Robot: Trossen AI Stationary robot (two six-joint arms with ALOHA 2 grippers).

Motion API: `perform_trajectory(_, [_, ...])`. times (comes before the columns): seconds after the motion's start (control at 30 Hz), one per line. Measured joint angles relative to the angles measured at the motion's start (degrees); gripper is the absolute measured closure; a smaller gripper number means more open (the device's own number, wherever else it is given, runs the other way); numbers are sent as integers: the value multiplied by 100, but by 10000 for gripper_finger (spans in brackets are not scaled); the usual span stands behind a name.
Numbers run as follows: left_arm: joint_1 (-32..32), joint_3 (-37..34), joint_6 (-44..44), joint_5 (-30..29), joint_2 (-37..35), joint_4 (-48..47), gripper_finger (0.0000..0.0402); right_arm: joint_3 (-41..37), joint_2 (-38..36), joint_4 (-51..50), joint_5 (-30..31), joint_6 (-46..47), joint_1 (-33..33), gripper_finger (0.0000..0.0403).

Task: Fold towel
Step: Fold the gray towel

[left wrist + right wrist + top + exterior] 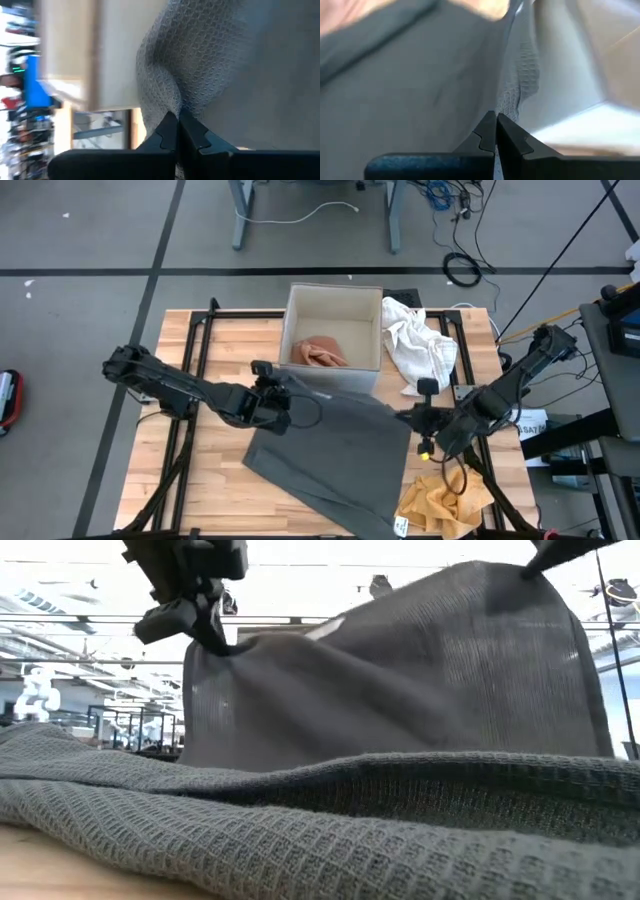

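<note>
The grey towel point(335, 460) lies across the centre of the wooden counter point(215, 500), its far edge raised off the surface. The left pincer point(283, 402) is fully closed on the towel's corner at about 10 o'clock from the cloth's centre; the right pincer point(412, 420) is fully closed on the corner at about 2 o'clock. The right corner is held higher than the left and that edge sags, so the raised half hangs with slanting folds; levelling the corners and drawing the edge taut would let it be carried toward 6 o'clock without bunching. The near half rests on the counter as an anchor for the fold.

An open box point(334, 328) containing a pinkish cloth point(320, 352) stands at 12 o'clock, just beyond the lifted edge. A white cloth point(418, 345) lies at 1 o'clock and a yellow cloth point(445, 500) at 5 o'clock, touching the towel's corner there.
</note>
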Motion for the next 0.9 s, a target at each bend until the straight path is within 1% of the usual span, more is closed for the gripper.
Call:
perform_trajectory(0.17, [-55,0,-95,329,347,-89,377,0,661,-5,-389,233,197,403])
perform_trajectory(0.37, [-277,0,-154,716,892,-140,320,0,1624,163,-837,774,485,403])
perform_trajectory(0.57, [-424,0,-222,745,1368,-142,248,0,2583,781,-1320,938,632,403])
perform_trajectory(0.7, [-457,0,-370,713,1376,-120,221,0,3041,1065,-1465,1037,662,402])
perform_trajectory(0.8, [-490,0,-527,712,1309,-169,215,0,3231,1182,-1499,1128,660,385])
perform_trajectory(0.87, [-532,0,-595,760,1295,-182,214,0,3281,1248,-1582,1188,683,364])
perform_trajectory(0.9, [-542,0,-638,888,1287,-209,214,0,3281,1227,-1589,1246,704,350])
